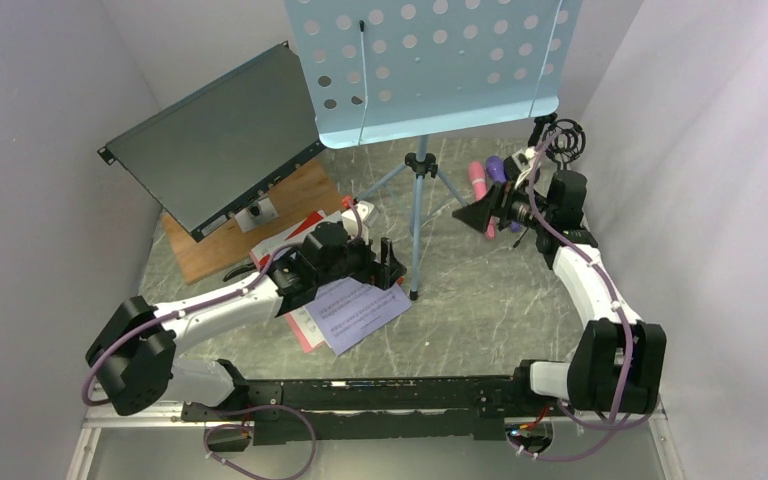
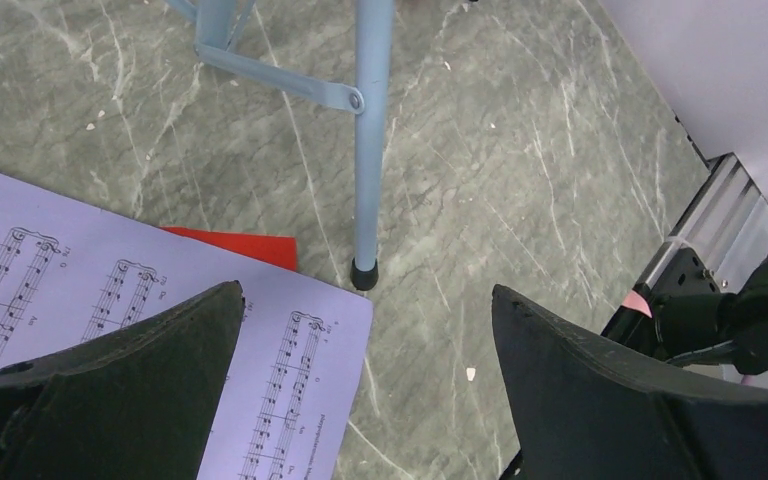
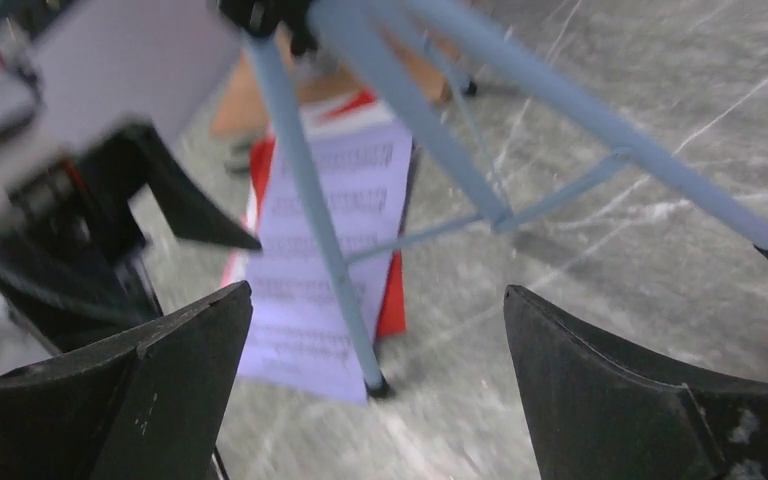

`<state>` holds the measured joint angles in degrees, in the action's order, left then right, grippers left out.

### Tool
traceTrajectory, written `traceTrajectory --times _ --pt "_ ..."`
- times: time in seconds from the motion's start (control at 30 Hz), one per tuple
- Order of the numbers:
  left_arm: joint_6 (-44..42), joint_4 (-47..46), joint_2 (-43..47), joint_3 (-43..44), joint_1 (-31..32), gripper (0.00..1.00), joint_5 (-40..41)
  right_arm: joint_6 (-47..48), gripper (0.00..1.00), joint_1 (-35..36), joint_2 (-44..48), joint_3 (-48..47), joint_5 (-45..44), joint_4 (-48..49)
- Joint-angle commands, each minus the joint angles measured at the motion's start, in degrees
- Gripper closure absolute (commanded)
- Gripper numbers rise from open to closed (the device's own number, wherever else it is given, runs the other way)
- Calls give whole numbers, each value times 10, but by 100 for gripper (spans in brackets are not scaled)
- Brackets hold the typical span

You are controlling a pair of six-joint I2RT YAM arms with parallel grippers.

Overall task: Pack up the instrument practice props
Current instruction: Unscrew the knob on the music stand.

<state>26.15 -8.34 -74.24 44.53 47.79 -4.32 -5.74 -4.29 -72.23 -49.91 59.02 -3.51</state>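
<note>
The light-blue perforated music rack (image 1: 430,65) stands on tripod legs (image 1: 418,200) at the back middle. One leg (image 2: 370,150) ends in a black foot (image 2: 364,275) just ahead of my open left gripper (image 2: 368,320). That gripper (image 1: 390,265) hovers over the lavender sheet-music page (image 1: 355,310), which lies on a red page (image 2: 235,245). My right gripper (image 1: 475,215) is open and empty, raised beside the pink microphone (image 1: 477,178) and the purple microphone (image 1: 497,168). It (image 3: 378,295) faces the tripod leg (image 3: 310,200) and the pages (image 3: 320,260). A black mic support (image 1: 565,140) stands behind it.
A large dark flat metal box (image 1: 215,140) leans at the back left over a wooden board (image 1: 250,225). White walls close in on both sides. A metal rail (image 2: 705,215) edges the table near the arm bases.
</note>
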Motion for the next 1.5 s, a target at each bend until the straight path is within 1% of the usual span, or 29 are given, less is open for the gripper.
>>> traceTrajectory --times 0.0,0.03,0.07,0.1,0.17,0.23,0.33,0.4,0.43,0.47,0.63,0.7,0.8,0.9,1.0,1.07,1.13,1.23,1.3,1.4,1.47 --pt "27 -25 -13 33 3 1 17 -379 1 14 -23 17 -97 302" --pt "33 -27 -12 28 3 1 16 -427 1 22 -36 20 -102 341" --pt "38 -29 -10 24 3 0 14 -457 1 30 -45 23 -109 402" --pt "42 -28 -7 22 2 1 14 -476 1 38 -53 22 -118 429" --pt "47 -16 2 22 3 1 14 -475 2 71 -67 7 -131 445" --pt "48 -2 12 23 3 1 15 -467 4 85 -79 -3 -143 455" --pt "52 14 28 17 3 1 16 -465 11 89 -95 -2 -156 493" --pt "58 20 37 10 3 0 16 -448 15 89 -101 -3 -158 499" --pt "62 22 42 7 3 0 14 -438 18 90 -104 -3 -156 506" --pt "64 25 46 3 3 0 12 -424 23 92 -108 -3 -153 518" --pt "71 42 59 -4 3 1 12 -373 52 100 -130 -17 -119 558" --pt "69 49 64 -5 3 0 14 -367 56 103 -138 -21 -109 570" --pt "69 59 73 -6 3 0 18 -330 62 108 -137 -13 -105 585" --pt "67 67 77 -6 3 0 22 -294 72 109 -139 -11 -93 591" --pt "64 72 79 -4 3 1 24 -227 85 110 -140 -14 -92 565" --pt "63 77 79 -3 3 1 26 -184 89 110 -140 -14 -83 567" --pt "61 81 79 -1 3 1 26 -139 94 110 -143 -7 -53 605" --pt "59 83 80 0 3 1 28 -35 98 110 -151 8 31 673" --pt "58 83 83 0 3 1 30 55 100 110 -160 9 112 684" --pt "60 100 86 -1 3 0 29 192 100 109 -162 10 182 650" --pt "62 105 89 -2 3 1 29 276 99 108 -157 3 182 582"
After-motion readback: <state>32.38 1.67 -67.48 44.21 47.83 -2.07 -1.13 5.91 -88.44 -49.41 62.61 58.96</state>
